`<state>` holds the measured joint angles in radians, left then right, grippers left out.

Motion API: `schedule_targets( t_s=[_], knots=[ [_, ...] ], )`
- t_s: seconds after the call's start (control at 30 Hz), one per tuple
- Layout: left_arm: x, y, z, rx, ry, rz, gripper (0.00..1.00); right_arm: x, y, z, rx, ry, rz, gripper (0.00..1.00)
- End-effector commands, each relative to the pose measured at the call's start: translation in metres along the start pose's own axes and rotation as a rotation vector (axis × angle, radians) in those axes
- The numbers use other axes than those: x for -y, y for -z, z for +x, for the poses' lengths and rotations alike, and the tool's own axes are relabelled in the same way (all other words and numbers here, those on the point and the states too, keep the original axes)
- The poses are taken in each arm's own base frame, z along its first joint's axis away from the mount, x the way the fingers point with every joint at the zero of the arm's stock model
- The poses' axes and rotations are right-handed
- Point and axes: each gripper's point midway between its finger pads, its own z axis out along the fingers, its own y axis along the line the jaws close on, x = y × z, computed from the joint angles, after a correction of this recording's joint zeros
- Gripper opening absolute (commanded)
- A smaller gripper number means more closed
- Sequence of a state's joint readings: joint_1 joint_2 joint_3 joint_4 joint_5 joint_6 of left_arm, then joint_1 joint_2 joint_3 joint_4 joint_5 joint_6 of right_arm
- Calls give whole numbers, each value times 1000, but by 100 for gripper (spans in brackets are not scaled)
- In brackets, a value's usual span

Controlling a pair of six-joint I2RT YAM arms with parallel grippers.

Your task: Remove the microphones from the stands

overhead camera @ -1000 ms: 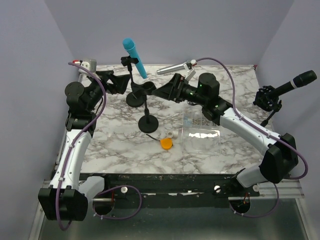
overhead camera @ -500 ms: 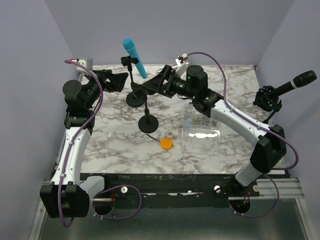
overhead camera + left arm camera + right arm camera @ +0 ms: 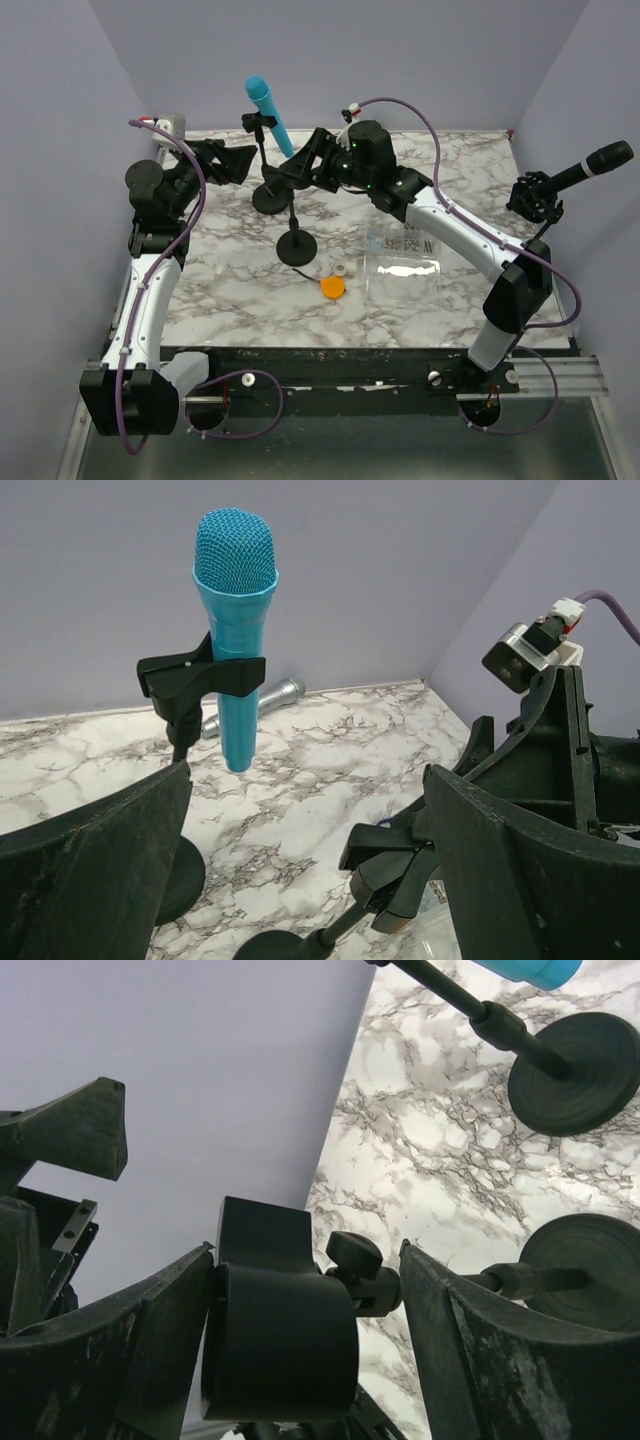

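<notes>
Your left gripper (image 3: 232,162) is hanging wide open, facing the blue microphone (image 3: 235,630), which is sitting in its black clip (image 3: 200,675). You should be closing on the blue body, then lifting along its length. Your right gripper (image 3: 300,168) is hanging open around the empty clip (image 3: 285,1330) nearby.

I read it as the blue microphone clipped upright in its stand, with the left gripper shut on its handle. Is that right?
Not quite. The blue microphone is clipped upright in its stand, but the left gripper is open. Its fingers are spread wide, short of the handle and touching nothing. The left wrist view shows this.
</notes>
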<state>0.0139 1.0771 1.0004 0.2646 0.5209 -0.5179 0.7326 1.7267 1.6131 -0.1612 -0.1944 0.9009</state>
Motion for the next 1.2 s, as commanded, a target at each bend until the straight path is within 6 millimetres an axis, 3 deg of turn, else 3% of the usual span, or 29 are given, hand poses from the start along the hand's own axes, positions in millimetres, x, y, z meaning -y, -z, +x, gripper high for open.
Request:
schedule_targets(
  t_s=[0.0,0.47,0.6,0.83,1.17],
  knots=[
    [12,2,-17,34,-24,37,96,13,-4,3,0,34,105,74],
    [11,2,-18,35,-26,35,96,25,-9,11,-14,65,166,73],
    [11,3,-18,36,-27,33,96,35,-10,21,-37,62,181,64],
    [10,3,-19,37,-26,33,96,63,-2,41,-50,78,231,64],
    [8,3,-19,38,-30,22,95,128,-17,83,-105,98,334,64]
  ],
)
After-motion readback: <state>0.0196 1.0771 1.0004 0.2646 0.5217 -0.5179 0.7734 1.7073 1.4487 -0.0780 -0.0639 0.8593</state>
